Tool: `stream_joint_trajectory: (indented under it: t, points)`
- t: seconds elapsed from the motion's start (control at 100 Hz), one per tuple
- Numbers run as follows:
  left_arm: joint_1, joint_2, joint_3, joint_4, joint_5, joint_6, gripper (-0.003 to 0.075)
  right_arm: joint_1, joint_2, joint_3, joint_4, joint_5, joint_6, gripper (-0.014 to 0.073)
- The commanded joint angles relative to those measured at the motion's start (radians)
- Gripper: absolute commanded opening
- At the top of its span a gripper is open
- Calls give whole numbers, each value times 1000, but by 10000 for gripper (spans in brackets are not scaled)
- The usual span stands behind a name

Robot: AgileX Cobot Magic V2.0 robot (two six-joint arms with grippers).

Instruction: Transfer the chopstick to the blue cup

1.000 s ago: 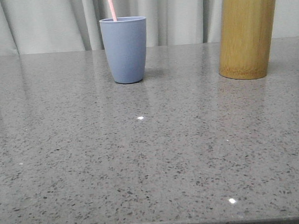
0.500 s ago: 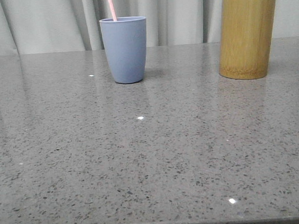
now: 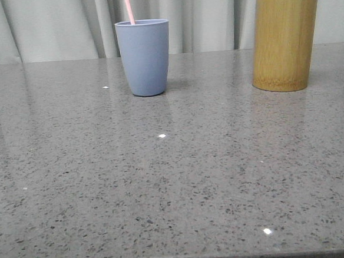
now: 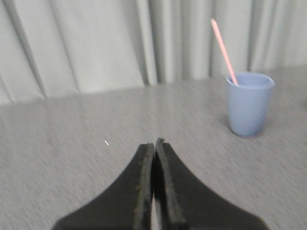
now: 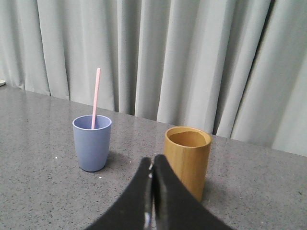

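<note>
Staged test setup, speckled grey stone table [image 3: 176, 182], plain pale curtain [image 5: 192, 57] closing off the background

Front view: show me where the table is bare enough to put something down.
The table is bare from its near edge up to the blue cup and the bamboo cylinder. There is also a free gap between those two, and a bare stretch left of the cup. Only the back row is occupied; a chopstick stands in the cup.
</note>
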Motion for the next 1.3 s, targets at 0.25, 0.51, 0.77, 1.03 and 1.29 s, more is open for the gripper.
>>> stream_joint_trajectory:
  t: [0.25, 0.51, 0.77, 1.03, 1.29]
  points:
    - [202, -101, 233, -75, -312, 68, -19, -7, 12, -26, -12, -72, -2, -60]
    - [262, -209, 412, -81, -419, 66, -19, -7, 12, -26, -12, -72, -2, -60]
    - [262, -211, 419, -81, -340, 59, -19, -7, 12, -26, -12, -70, -2, -60]
    - [262, -209, 419, -81, -338, 59, -19, -7, 12, -26, -12, -71, -2, -60]
    - [262, -209, 419, -81, -338, 59, -19, -7, 12, -26, -12, -71, -2, -60]
